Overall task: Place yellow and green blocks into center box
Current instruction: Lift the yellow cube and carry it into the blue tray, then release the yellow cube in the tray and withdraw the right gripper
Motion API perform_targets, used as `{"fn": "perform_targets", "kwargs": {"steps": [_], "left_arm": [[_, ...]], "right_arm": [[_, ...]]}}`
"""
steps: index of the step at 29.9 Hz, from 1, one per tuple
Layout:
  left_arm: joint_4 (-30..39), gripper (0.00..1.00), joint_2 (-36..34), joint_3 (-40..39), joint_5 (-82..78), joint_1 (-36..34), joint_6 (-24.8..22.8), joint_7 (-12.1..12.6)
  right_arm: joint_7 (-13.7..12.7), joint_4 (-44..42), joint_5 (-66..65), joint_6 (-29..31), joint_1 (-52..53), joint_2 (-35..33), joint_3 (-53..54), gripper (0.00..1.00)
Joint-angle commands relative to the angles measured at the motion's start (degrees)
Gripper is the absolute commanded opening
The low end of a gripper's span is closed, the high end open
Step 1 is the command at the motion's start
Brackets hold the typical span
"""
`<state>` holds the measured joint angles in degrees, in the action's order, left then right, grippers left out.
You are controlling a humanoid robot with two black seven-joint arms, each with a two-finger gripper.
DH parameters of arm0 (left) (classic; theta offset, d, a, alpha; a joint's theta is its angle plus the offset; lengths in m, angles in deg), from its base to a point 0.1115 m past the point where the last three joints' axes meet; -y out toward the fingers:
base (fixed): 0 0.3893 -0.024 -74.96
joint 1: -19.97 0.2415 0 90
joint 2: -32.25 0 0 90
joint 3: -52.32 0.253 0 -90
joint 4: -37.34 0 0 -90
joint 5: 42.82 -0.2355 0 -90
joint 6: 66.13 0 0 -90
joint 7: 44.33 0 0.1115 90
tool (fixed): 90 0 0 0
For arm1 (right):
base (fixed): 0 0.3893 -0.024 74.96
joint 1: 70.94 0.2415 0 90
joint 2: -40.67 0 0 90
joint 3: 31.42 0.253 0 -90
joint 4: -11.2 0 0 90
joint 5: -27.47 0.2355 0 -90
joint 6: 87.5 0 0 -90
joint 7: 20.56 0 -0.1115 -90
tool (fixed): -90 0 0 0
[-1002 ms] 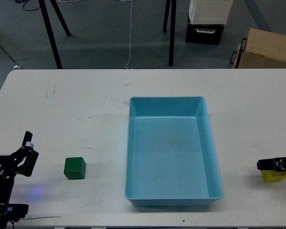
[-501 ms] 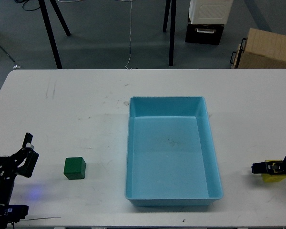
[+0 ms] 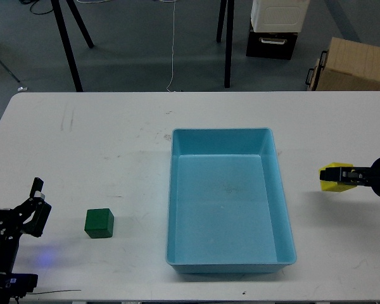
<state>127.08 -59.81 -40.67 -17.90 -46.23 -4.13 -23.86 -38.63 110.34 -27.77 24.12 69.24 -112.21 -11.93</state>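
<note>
The right gripper (image 3: 334,177) reaches in from the right edge, its black fingers clamped on the yellow block (image 3: 335,178), a small bright cube held above the white table (image 3: 101,139) just to the right of the blue tray (image 3: 283,209). The block looks smooth and matte, its yellow in view above and below a dark finger crossing its middle.

The left gripper (image 3: 12,199) sits at the lower left corner, its two black fingers spread apart with nothing between them. A faint blue glow shows on the tabletop beside that arm.

The green block (image 3: 99,223), a dark plain cube with crisp edges, rests on the table between the left gripper and the tray, apart from both.

The tray is a light-blue plastic rectangle with low sloping walls, rounded corners and a flat, slightly scuffed bottom. It holds nothing. The table's white surface shows grey smudges and scratches.
</note>
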Motion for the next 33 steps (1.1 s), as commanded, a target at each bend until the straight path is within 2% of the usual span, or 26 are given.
{"fn": "perform_targets", "kwargs": {"steps": [1,6,9,13,14,19,21,22,28,33], "left_arm": [[0.00,1.00,0.04,0.00,0.05,0.02,0.00,0.00],[0.00,1.00,0.04,0.00,-0.04,0.02,0.00,-0.09],[0.00,1.00,0.04,0.00,-0.04,0.02,0.00,-0.09],[0.00,1.00,0.13,0.00,-0.04,0.02,0.00,-0.09],[0.00,1.00,0.13,0.00,-0.04,0.02,0.00,-0.09],[0.00,1.00,0.13,0.00,-0.04,0.02,0.00,-0.09],[0.00,1.00,0.13,0.00,-0.04,0.02,0.00,-0.09],[0.00,1.00,0.13,0.00,-0.04,0.02,0.00,-0.09],[0.00,1.00,0.13,0.09,-0.04,0.02,0.00,-0.09],[0.00,1.00,0.13,0.09,-0.04,-0.24,0.00,-0.09]], "right_arm": [[0.05,0.09,13.19,0.62,9.03,4.06,-0.85,0.00],[-0.12,-1.57,18.07,1.06,17.39,13.64,-13.75,0.01],[-0.12,-3.24,17.98,0.53,17.76,18.40,-18.78,0.03],[-0.12,-5.97,17.54,0.09,16.27,22.18,-20.46,0.11],[-0.12,-6.41,17.45,-0.08,15.74,22.71,-20.46,0.16],[-0.12,-6.94,17.45,-0.35,14.94,23.59,-20.55,0.66],[-0.04,-6.94,17.45,-0.44,14.24,23.59,-20.46,0.90],[-0.04,-6.94,17.54,-0.44,13.98,23.59,-20.46,0.97],[0.31,-7.03,17.89,-1.40,13.80,23.15,-19.58,0.97],[0.58,-11.32,20.86,-7.19,14.24,22.98,-11.08,0.97]]}}
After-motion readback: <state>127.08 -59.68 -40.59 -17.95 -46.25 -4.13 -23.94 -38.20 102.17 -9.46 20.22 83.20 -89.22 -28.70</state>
